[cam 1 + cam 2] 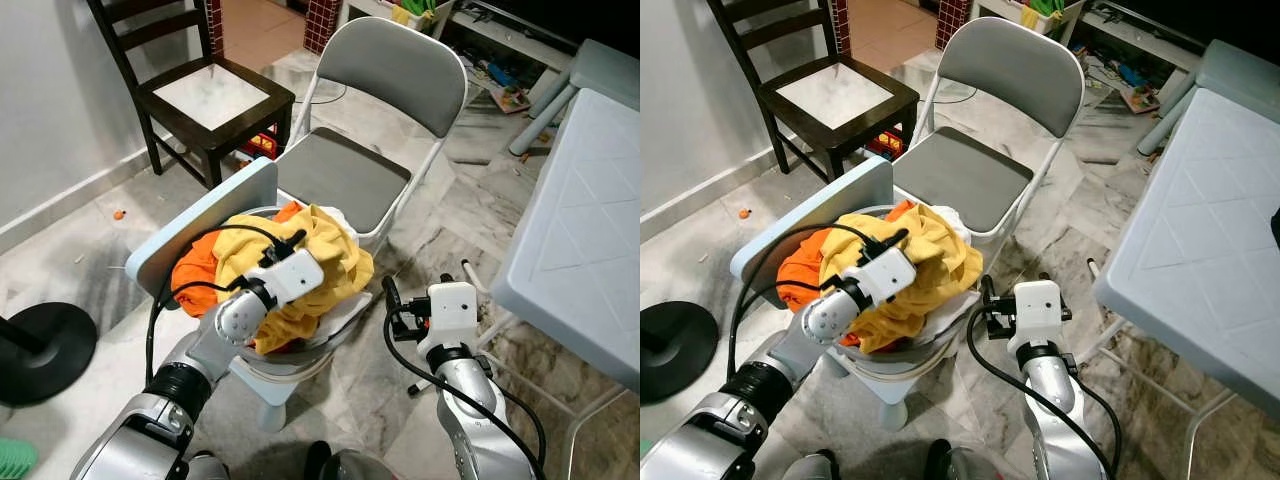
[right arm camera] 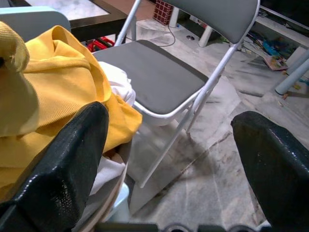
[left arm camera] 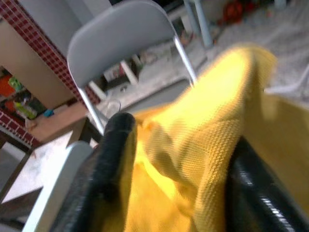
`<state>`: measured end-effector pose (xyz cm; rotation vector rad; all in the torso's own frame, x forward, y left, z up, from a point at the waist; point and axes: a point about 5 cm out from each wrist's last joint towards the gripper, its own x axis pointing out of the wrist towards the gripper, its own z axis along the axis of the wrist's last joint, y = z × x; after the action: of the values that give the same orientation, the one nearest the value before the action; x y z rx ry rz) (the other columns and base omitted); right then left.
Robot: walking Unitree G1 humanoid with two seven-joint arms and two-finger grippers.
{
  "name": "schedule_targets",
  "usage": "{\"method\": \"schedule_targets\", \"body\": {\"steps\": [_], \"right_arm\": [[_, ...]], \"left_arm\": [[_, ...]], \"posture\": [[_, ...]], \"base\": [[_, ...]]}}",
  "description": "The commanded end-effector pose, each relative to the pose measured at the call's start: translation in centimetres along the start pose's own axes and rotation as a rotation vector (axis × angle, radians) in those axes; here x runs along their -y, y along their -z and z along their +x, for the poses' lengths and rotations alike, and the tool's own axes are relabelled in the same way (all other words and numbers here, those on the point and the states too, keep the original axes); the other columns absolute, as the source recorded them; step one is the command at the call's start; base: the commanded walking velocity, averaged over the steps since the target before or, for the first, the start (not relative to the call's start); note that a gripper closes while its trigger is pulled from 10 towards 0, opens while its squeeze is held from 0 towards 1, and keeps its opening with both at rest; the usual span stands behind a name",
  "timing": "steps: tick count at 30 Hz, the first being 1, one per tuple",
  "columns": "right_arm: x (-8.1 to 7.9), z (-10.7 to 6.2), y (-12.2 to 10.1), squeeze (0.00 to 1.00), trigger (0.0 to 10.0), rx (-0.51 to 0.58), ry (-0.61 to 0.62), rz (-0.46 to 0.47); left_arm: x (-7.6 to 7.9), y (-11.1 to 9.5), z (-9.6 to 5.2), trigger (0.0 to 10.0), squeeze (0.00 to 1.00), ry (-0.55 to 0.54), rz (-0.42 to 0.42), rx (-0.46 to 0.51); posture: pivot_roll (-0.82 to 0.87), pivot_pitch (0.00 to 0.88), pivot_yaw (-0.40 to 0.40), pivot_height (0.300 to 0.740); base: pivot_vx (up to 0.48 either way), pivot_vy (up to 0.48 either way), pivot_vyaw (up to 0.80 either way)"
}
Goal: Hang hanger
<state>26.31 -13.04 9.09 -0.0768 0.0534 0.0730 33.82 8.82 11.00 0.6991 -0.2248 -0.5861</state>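
No hanger can be made out anywhere in these views; if one is present it is probably buried in the laundry, so where it lies cannot be told. What the left gripper [image 3: 178, 159] has between its jaws is the yellow garment [image 1: 320, 255], a fold of knit cloth bunched between the two black fingers. The jaws look pressed into the fabric, though whether they are fully clamped on it is hard to judge through the blur.

The main risk is that this grip is on loose cloth alone. Lifting could drag the whole heap upward and spill pieces onto the floor, because the garments lie tangled together. A hanger hidden underneath could also snag and tip the basket [image 1: 300, 362] off the small stool [image 1: 265, 390] it seems to rest on.

The basket is a pale round tub piled over its rim: the yellow garment on top, an orange garment [image 1: 195, 262] towards the robot's left, and a white garment [image 2: 116, 79] showing at the far edge. A pale flat board [image 1: 200, 235] leans against the basket's left side.

The right gripper [image 2: 174, 159] hangs just beside the basket, jaws wide apart and holding nothing. Beyond the basket stands a grey folding chair [image 1: 345, 175], with a dark wooden chair [image 1: 205, 95] further left and a pale tabletop [image 1: 580, 230] on the right.
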Motion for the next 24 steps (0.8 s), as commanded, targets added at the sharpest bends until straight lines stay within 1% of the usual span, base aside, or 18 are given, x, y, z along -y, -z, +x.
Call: {"method": "schedule_targets", "body": {"steps": [1,3,4,8,9,12,13,14,15,18,19,22,24], "right_arm": [[0.4,-0.2,0.8,0.00,10.0,-0.034,0.012,-0.006],[0.3,-0.1,0.7,0.00,10.0,-0.034,0.009,-0.006],[0.3,-0.1,0.7,0.00,10.0,-0.034,0.005,-0.006],[0.2,-0.1,0.7,0.00,10.0,-0.034,0.002,-0.006],[0.1,0.0,0.8,0.00,10.0,-0.035,-0.002,-0.006],[0.0,0.0,0.8,0.00,10.0,-0.037,-0.005,-0.004],[0.0,0.0,0.9,0.00,10.0,-0.039,-0.006,-0.004],[0.0,0.0,0.9,0.00,10.0,-0.039,-0.006,-0.004],[0.0,0.0,0.9,0.00,10.0,-0.039,-0.007,-0.004],[0.1,0.0,1.0,0.00,10.0,-0.041,-0.007,-0.005],[0.1,0.0,1.0,0.00,10.0,-0.041,-0.005,-0.005],[0.2,0.0,1.0,0.00,10.0,-0.040,-0.003,-0.006],[0.1,0.0,1.0,0.00,10.0,-0.041,-0.002,-0.006]], "left_arm": [[1.0,-0.7,-0.3,10.0,1.00,0.043,-0.014,0.063],[1.2,-1.0,-0.7,10.0,1.00,0.049,-0.019,0.088],[1.4,-1.2,-1.2,10.0,1.00,0.050,-0.043,0.110],[1.7,-1.3,-1.7,10.0,1.00,0.060,-0.065,0.131],[1.9,-1.2,-2.4,10.0,1.00,0.071,-0.088,0.142],[2.3,-0.4,-3.7,10.0,1.00,0.099,-0.097,0.124],[2.9,0.3,-4.6,10.0,1.00,0.140,-0.093,0.102],[2.9,0.3,-4.6,10.0,1.00,0.140,-0.093,0.102],[3.4,0.9,-5.2,10.0,1.00,0.176,-0.093,0.074],[3.9,1.7,-5.6,10.0,1.00,0.216,-0.088,0.025],[3.9,2.0,-5.6,10.0,1.00,0.214,-0.094,0.004],[3.9,2.0,-5.6,10.0,1.00,0.229,-0.085,-0.001],[4.0,2.1,-5.5,10.0,1.00,0.255,-0.057,-0.004]], "posture": [[0.16,0.192,-0.169,0.740],[0.16,0.193,-0.170,0.740],[0.16,0.194,-0.171,0.740],[0.16,0.196,-0.171,0.740],[0.17,0.196,-0.169,0.740],[0.17,0.195,-0.170,0.740],[0.17,0.196,-0.170,0.740],[0.17,0.196,-0.170,0.740],[0.17,0.196,-0.169,0.740],[0.17,0.194,-0.167,0.740],[0.17,0.194,-0.166,0.740],[0.17,0.193,-0.166,0.740],[0.17,0.192,-0.166,0.740]], "base": [[0.000,0.000,0.00],[0.000,0.000,0.00],[0.000,0.000,0.00],[0.000,0.000,0.00],[0.000,0.000,0.00],[0.000,0.000,0.00],[0.000,0.000,0.00],[0.000,0.000,0.00],[0.000,0.000,0.00],[0.000,0.000,0.00],[0.000,0.000,0.00],[0.000,0.000,0.00],[0.000,0.000,0.00]]}}
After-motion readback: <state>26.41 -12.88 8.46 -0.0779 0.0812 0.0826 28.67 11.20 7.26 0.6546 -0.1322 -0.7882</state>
